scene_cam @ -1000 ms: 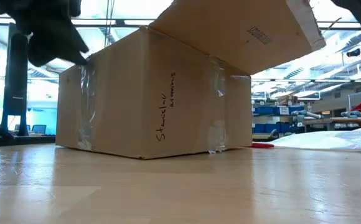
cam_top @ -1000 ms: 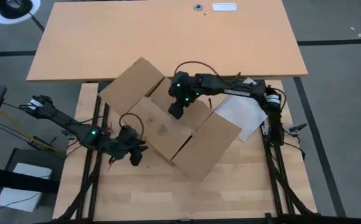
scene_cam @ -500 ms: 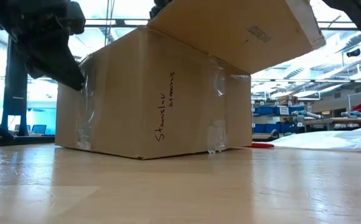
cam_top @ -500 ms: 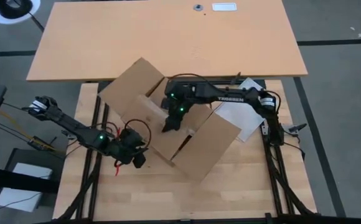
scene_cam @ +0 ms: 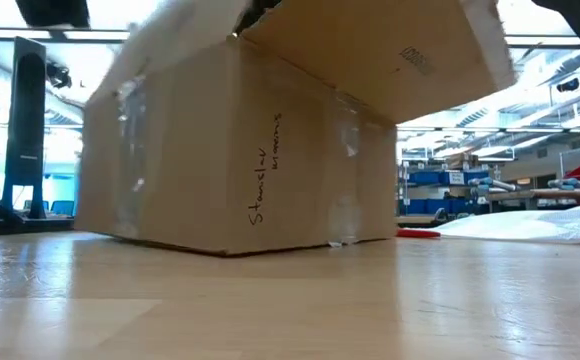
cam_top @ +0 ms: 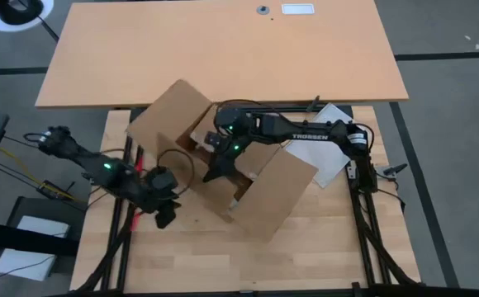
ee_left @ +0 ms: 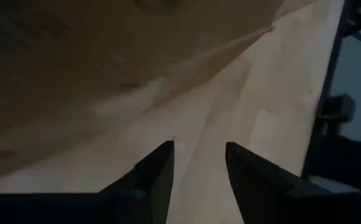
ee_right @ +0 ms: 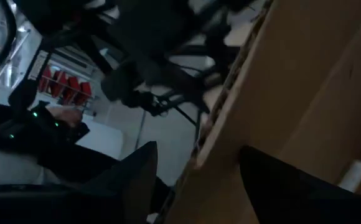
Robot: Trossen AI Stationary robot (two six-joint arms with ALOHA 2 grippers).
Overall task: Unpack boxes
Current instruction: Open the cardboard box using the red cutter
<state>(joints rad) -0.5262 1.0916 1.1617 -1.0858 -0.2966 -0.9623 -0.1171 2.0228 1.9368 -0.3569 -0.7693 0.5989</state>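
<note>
The brown cardboard box stands on the table with its flaps open; it also shows in the low view. My right gripper is open and reaches over the box top from the right, at the box's near-left flap. In the right wrist view its fingers stand one on each side of that flap's edge. My left gripper is open and empty, well above the table just left of the box. In the left wrist view it shows beside the box's side wall. My right gripper has the corrugated free edge of the near-left flap between its open fingers, one finger on the flap's inner face and one on its outer face. It comes slanting down from the table's right. Which finger bears on the cardboard, I cannot tell.
A white padded bag lies right of the box, and shows in the low view. A red-handled cutter lies beside it. A larger table stands beyond the far edge. There is bare tabletop toward the near edge.
My right gripper has gone across the box top toward the table's left and near edge, and up to the near-left flap. That flap has swung up, and the box has shifted a little toward the left. My left gripper has drawn back from the box toward the left and near edge.
</note>
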